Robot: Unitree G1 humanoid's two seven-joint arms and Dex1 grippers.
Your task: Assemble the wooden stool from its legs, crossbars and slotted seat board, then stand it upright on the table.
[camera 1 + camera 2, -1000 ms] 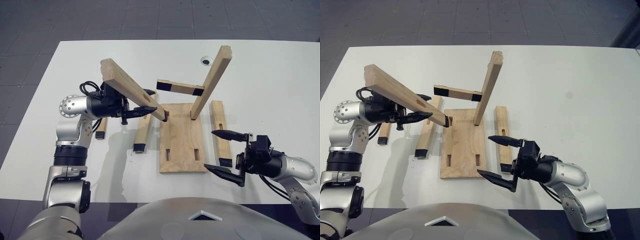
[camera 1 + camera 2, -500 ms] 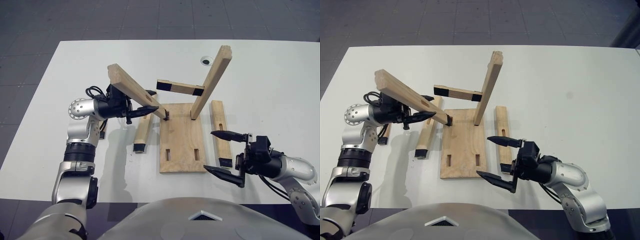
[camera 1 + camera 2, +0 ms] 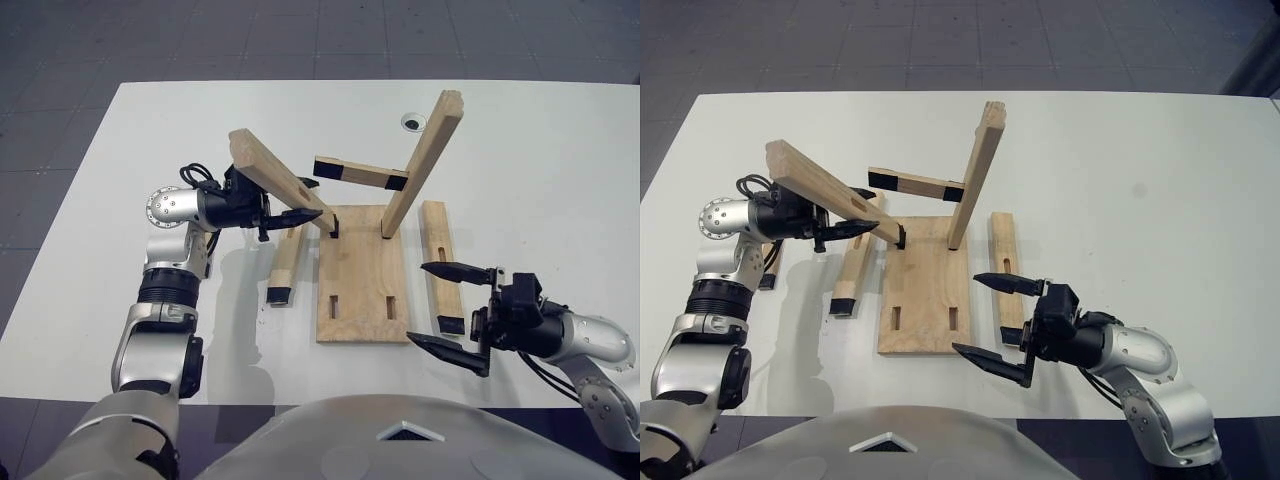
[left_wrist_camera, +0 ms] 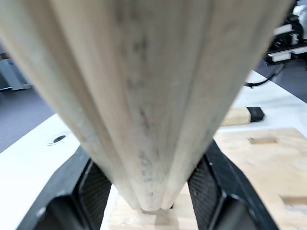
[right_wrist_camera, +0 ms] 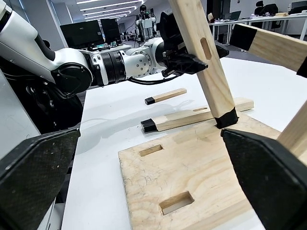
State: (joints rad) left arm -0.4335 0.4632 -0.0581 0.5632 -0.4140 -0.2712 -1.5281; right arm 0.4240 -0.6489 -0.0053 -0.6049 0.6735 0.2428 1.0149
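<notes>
Seemingly under halfway: board (image 3: 362, 290) flat near the surface's (image 3: 540, 160) front edge, 1 leg (image 3: 425, 160) upright in it with crossbar (image 3: 360, 175) attached. Left fingers (image 3: 292, 217) clenched on a 2nd leg (image 3: 270, 175), tilted, foot at the board's far-left slot (image 3: 331, 231). Right fingers (image 3: 455, 270) spread, empty. 2 legs (image 3: 284, 262) lying loose.

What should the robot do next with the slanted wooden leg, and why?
Probably tilt the slanted leg upright and press it down. The left gripper grips it leaning leftward, its black tip at the seat board's far-left corner, while the other leg stands steeper at the far-right corner.
</notes>
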